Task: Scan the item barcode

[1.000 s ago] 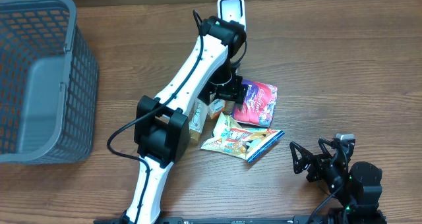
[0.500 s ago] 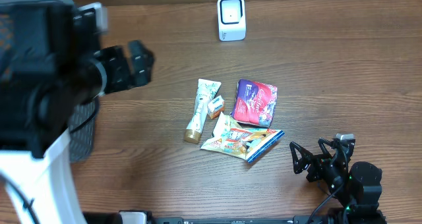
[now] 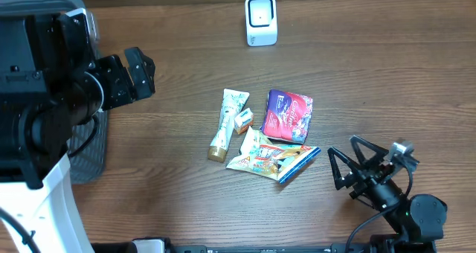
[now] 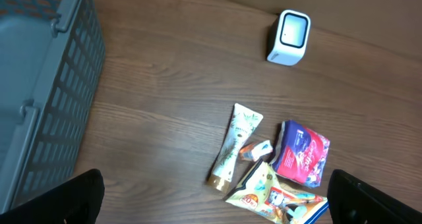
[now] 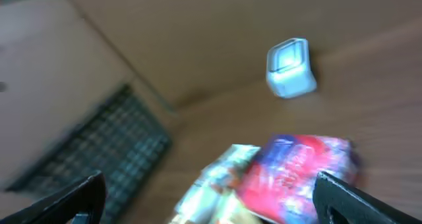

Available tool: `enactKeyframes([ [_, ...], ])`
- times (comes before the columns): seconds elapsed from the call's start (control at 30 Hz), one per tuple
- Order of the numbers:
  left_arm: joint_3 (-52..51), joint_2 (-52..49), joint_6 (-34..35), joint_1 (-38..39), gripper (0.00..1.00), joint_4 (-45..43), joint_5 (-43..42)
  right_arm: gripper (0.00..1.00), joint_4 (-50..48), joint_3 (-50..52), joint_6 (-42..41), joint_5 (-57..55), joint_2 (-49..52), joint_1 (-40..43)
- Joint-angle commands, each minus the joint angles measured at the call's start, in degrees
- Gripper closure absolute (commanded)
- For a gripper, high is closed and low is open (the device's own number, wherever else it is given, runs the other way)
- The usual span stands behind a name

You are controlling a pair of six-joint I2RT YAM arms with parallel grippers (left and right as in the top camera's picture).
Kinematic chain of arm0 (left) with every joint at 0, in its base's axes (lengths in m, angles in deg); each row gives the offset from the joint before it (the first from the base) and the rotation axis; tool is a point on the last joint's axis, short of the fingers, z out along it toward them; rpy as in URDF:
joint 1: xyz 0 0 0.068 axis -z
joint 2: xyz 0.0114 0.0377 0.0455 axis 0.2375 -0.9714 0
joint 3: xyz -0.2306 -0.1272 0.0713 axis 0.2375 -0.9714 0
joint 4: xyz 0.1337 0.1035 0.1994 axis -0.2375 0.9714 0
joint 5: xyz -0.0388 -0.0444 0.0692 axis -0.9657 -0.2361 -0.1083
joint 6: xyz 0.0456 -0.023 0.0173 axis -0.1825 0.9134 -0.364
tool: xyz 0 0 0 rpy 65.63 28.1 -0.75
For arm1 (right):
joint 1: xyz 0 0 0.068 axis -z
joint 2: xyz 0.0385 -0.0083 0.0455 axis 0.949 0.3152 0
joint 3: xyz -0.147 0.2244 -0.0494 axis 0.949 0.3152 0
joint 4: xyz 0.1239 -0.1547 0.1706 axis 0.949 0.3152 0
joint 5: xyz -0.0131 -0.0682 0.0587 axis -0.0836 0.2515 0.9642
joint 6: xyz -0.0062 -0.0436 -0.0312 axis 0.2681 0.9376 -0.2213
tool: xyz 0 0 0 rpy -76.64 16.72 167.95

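View from above a brown wooden desk (image 4: 165,72). A grey plastic mesh basket (image 4: 39,85) fills the left edge. A small white cube-shaped scanner (image 4: 289,37) stands near the top right. Lower centre, a pale patterned tube with a gold cap (image 4: 232,145) lies lengthwise, with a small white and orange box (image 4: 256,149) just beside it. A purple and pink pouch (image 4: 301,153) lies to the right, overlapping a yellow snack packet (image 4: 273,192). The left claw (image 4: 217,204) gapes wide, its black fingertips (image 4: 76,197) in the bottom corners, holding nothing.

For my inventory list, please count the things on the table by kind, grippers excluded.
Printed packets: 2, purple-pink packet, yellow-blue packet
White tube with gold cap: 1
Small white-orange box: 1
White barcode scanner: 1
Grey plastic basket: 1
Total: 6
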Motion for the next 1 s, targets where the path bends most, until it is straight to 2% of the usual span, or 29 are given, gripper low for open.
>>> enactKeyframes([
  [0.0,-0.3,-0.5,-0.5,-0.3,0.01,-0.1,0.8,0.00,-8.3,-0.5,-8.7,5.0,-0.3,-0.2],
  [0.1,-0.3,-0.5,-0.5,-0.3,0.00,-0.1,0.8,0.00,-15.1,-2.7,-5.9,7.3,1.0,-0.2],
  [0.17,-0.3,-0.5,-0.5,-0.3,0.00,-0.1,0.8,0.00,-10.2,-7.5,-2.5,7.3,4.3,-0.2],
  [0.27,-0.3,-0.5,-0.5,-0.3,0.00,-0.1,0.8,0.00,5.6,-19.5,8.2,7.5,14.4,-0.2],
  [0.37,-0.3,-0.5,-0.5,-0.3,0.00,-0.1,0.8,0.00,26.1,-36.2,20.6,7.2,30.3,-0.2],
  [0.47,-0.3,-0.5,-0.5,-0.3,0.00,-0.1,0.8,0.00,44.0,-52.7,26.7,6.6,45.8,-0.2],
  [0.5,-0.3,-0.5,-0.5,-0.3,0.00,-0.1,0.8,0.00,50.3,-60.2,26.8,6.7,53.2,-0.2],
  [0.57,-0.3,-0.5,-0.5,-0.3,0.00,-0.1,0.8,0.00,55.7,-68.0,26.3,11.0,62.0,-0.2],
  [0.67,-0.3,-0.5,-0.5,-0.3,0.00,-0.1,0.8,0.00,55.6,-72.2,25.9,18.4,70.6,-0.2],
  [0.73,-0.3,-0.5,-0.5,-0.3,0.00,-0.1,0.8,0.00,53.9,-72.1,23.5,18.7,73.9,-0.4],
  [0.77,-0.3,-0.5,-0.5,-0.3,0.00,-0.1,0.8,0.14,53.7,-72.1,23.5,16.4,76.6,-1.0],
  [0.8,-0.3,-0.5,-0.5,-0.3,0.00,-0.1,0.8,0.19,54.1,-72.1,23.3,13.8,78.0,-1.6],
  [0.87,-0.3,-0.5,-0.5,-0.3,0.00,-0.1,0.8,0.20,56.2,-71.6,17.2,0.2,83.4,-4.9],
  [0.97,-0.3,-0.5,-0.5,-0.3,0.00,-0.1,0.8,0.20,55.8,-70.0,13.9,-5.5,89.0,-9.0],
])
